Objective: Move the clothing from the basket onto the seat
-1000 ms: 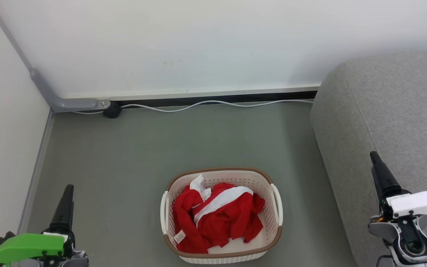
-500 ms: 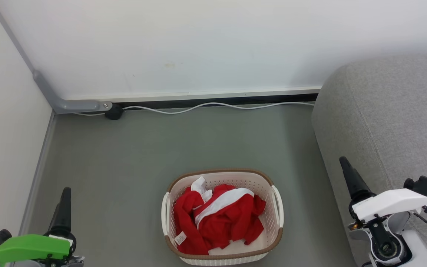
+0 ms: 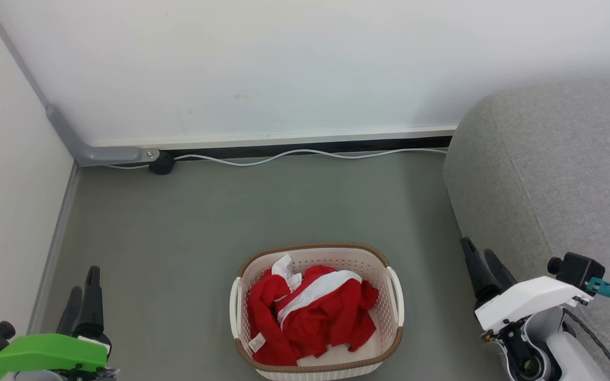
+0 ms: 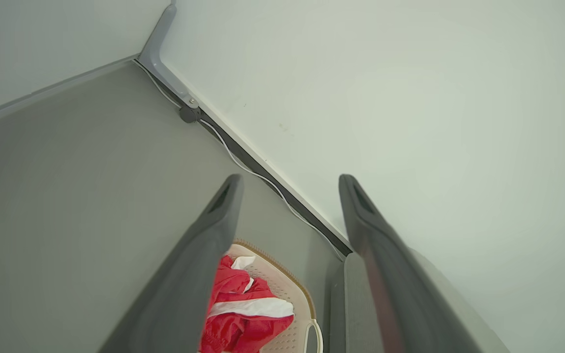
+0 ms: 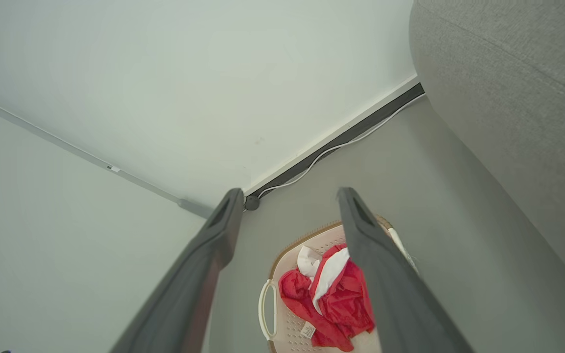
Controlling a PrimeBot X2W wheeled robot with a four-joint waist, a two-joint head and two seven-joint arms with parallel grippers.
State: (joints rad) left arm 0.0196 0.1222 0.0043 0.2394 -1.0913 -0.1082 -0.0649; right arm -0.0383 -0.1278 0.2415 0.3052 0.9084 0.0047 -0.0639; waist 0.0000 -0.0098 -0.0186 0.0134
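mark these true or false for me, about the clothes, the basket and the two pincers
1. The clothing lies in the basket. True.
2. The basket stands on the seat. False: it stands on the floor, beside the seat.
3. The left pincer is open and empty. True.
4. The right pincer holds the clothing. False: it is open, empty and apart from the basket.

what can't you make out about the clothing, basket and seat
Head view: label on the clothing too small to read; garment count lost in the heap.
Left wrist view: a finger of the left gripper covers part of the basket.
Head view: seat cut off by right edge.
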